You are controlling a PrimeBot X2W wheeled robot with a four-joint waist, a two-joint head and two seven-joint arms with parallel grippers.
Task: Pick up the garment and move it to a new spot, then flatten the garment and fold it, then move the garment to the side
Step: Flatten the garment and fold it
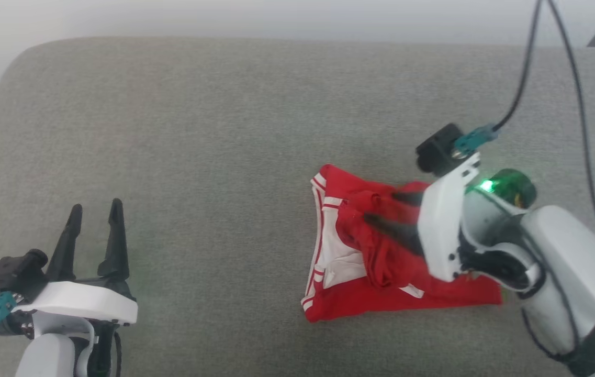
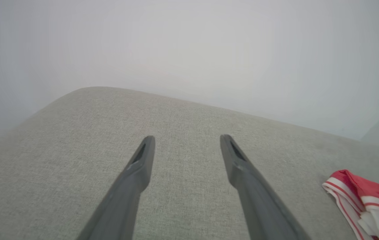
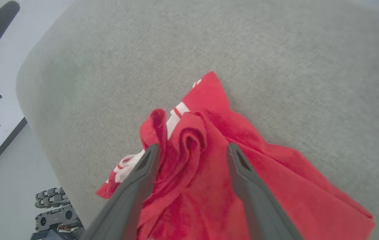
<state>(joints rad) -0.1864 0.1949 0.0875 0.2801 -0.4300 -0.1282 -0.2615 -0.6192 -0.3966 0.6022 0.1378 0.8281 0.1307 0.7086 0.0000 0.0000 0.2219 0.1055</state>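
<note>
- Head view: the shirt [image 1: 349, 298] lies crumpled on the right part of the grey cushion [image 1: 213, 131]. The right hand [image 1: 389, 212] is wide open over it and holds nothing. The left hand [image 1: 96, 209] is also wide and well apart from the shirt.
- Left wrist view: the left hand [image 2: 186, 140] is over bare cushion [image 2: 102, 120], with the shirt [image 2: 369, 200] at the lower right.
- Right wrist view: a raised fold of the shirt [image 3: 276, 173] stands between the fingers [image 3: 142, 170] of the right hand [image 3: 192, 150]. I judge flattening is not yet done; the next move calls for gripping an edge.

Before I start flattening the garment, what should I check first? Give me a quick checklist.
1. Right tool open, jaws apart: ok.
2. Garment resting on the grey cushion: ok.
3. Garment flat: not ok, bunched, a ridge rising between the right tool's fingers.
4. Left tool open, apart from the cloth: ok.
5. Cloth free of the right tool: cannot tell.
</note>
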